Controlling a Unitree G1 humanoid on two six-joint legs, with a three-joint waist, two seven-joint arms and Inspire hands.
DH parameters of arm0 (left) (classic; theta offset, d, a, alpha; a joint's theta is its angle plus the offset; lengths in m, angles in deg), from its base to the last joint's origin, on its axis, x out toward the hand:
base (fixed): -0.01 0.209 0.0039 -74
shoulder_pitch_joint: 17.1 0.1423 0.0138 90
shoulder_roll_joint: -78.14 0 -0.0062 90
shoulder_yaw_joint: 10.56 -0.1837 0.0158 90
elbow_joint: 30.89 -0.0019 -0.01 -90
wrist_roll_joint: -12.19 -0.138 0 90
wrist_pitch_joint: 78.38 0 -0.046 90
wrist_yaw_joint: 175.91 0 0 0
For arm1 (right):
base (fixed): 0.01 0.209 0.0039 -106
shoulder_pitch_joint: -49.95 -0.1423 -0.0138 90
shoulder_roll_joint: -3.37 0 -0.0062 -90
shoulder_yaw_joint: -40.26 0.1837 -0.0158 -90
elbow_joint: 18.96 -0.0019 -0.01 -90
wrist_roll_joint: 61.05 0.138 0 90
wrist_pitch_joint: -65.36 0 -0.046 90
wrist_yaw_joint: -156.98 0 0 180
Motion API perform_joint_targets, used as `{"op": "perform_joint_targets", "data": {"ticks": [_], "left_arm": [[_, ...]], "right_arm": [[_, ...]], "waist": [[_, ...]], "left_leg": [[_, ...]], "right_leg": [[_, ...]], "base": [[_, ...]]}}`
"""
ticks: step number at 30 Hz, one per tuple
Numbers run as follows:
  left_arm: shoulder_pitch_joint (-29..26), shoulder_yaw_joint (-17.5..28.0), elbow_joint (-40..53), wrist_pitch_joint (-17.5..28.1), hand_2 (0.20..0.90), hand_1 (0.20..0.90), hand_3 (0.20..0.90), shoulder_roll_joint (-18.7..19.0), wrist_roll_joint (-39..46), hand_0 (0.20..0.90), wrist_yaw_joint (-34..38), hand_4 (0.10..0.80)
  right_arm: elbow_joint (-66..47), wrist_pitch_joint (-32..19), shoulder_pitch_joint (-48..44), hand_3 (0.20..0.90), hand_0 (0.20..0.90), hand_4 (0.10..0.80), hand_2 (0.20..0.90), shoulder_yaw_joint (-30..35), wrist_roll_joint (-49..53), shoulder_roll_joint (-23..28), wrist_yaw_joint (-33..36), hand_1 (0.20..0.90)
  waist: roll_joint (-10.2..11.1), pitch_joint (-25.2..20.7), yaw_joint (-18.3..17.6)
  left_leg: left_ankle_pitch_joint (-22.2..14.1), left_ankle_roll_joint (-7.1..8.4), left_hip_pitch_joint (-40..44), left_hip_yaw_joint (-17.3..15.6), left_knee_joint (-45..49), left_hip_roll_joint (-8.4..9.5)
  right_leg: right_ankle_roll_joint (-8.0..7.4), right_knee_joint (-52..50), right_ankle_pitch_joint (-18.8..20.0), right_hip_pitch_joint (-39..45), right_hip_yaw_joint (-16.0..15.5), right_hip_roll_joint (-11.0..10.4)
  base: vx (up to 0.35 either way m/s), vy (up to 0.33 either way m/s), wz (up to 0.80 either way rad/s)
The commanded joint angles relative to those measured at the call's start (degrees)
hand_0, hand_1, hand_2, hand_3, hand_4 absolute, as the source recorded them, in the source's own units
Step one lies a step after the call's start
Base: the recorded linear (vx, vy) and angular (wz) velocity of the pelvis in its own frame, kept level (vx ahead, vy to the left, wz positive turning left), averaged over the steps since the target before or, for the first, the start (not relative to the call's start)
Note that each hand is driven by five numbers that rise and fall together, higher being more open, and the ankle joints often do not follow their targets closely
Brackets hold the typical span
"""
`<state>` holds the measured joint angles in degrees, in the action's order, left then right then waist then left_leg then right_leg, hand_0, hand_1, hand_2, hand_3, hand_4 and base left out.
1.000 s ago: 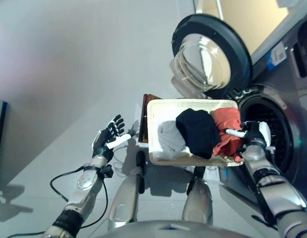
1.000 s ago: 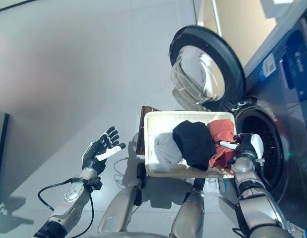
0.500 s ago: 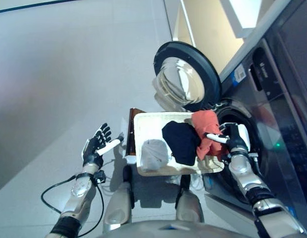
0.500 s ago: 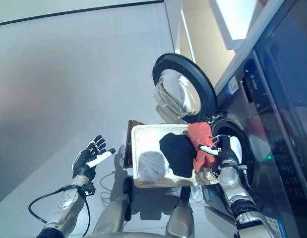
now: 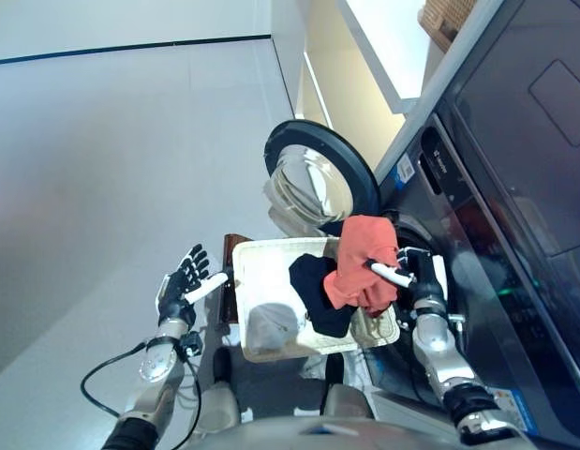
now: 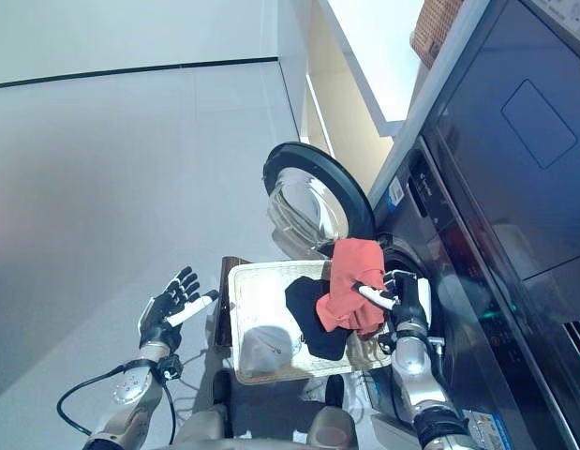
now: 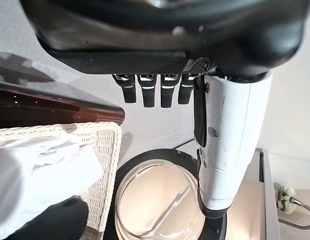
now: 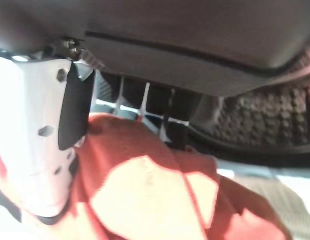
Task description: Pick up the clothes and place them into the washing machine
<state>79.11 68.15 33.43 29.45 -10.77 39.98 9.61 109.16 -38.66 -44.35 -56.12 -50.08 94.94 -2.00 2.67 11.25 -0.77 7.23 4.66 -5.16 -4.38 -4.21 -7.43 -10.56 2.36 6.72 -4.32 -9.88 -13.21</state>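
Note:
My right hand (image 5: 416,278) is shut on a red garment (image 5: 362,260), lifted above the right end of the white wicker basket (image 5: 257,272), just in front of the washing machine's open drum (image 5: 408,239). In the right wrist view the red cloth (image 8: 155,200) fills the space under the thumb (image 8: 42,145). A black garment (image 5: 315,286) and a grey one (image 5: 270,323) lie in the basket. My left hand (image 5: 182,281) hovers open to the left of the basket, holding nothing; its fingers (image 7: 153,90) are straight.
The round washer door (image 5: 318,178) stands swung open behind the basket. A dark brown stand (image 5: 231,281) shows at the basket's left edge. The washer's dark front panel (image 5: 496,187) fills the right side. Grey floor (image 5: 111,169) stretches to the left.
The camera has tilted up toward the washer. My right hand has raised the red garment out of the basket and up toward the drum opening. The left hand stays open.

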Motion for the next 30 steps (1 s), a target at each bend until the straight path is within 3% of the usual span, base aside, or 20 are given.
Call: {"op": "perform_joint_targets", "data": {"ticks": [1,8,13,20,30], "left_arm": [[-2.68,2.61,1.61,4.22,0.9,0.9,0.9,0.75,-0.44,0.9,0.63,0.8],[-3.22,0.78,3.28,4.29,0.9,0.9,0.9,-0.23,3.35,0.9,0.12,0.8],[-2.68,-1.03,5.39,4.07,0.9,0.9,0.9,0.32,4.92,0.9,-0.93,0.8],[-3.39,-4.43,9.5,4.3,0.9,0.9,0.9,2.47,6.17,0.9,-1.68,0.8],[-1.71,-5.13,9.98,4.6,0.9,0.9,0.9,1.22,7.63,0.9,-1.11,0.8]], "right_arm": [[1.04,-7.54,-5.59,0.2,0.2,0.3,0.2,4.28,11.56,-0.44,-1.23,0.2],[10.25,-13.27,-16.79,0.2,0.2,0.3,0.2,10.69,40.77,-7.99,-5.58,0.2],[16.89,-15.36,-24.0,0.2,0.2,0.3,0.2,18.39,54.17,-7.43,-6.86,0.2],[21.47,-17.81,-31.79,0.2,0.2,0.3,0.2,24.14,60.47,-2.41,-5.38,0.2],[17.33,-21.94,-29.74,0.2,0.2,0.3,0.2,26.59,63.61,-4.73,-4.66,0.2]], "waist": [[0.29,-1.44,0.96],[-2.52,3.35,2.81],[-4.68,4.33,4.23],[-7.99,7.13,5.26],[-10.96,8.11,3.08]], "left_leg": [[-4.46,4.24,-1.67,2.09,5.87,-3.7],[-4.87,4.2,-7.6,3.42,9.25,-2.61],[-5.27,4.09,-9.98,3.74,10.4,-1.82],[-7.75,3.31,-17.27,4.71,18.39,-0.34],[-11.27,2.67,-25.34,3.56,26.35,-0.18]], "right_leg": [[-2.98,-4.97,-0.74,-0.89,-0.08,-5.56],[-2.55,-6.41,-0.79,-5.13,-0.08,-6.65],[-2.87,-6.59,-0.65,-6.79,-0.27,-7.68],[-2.45,-14.86,-3.19,-14.17,1.89,-9.11],[-1.9,-24.47,-6.99,-25.88,6.72,-9.28]], "base": [[-0.045,-0.003,0.01],[-0.095,-0.002,0.03],[-0.032,0.011,0.07],[-0.086,0.036,0.06],[-0.037,0.037,-0.03]]}}
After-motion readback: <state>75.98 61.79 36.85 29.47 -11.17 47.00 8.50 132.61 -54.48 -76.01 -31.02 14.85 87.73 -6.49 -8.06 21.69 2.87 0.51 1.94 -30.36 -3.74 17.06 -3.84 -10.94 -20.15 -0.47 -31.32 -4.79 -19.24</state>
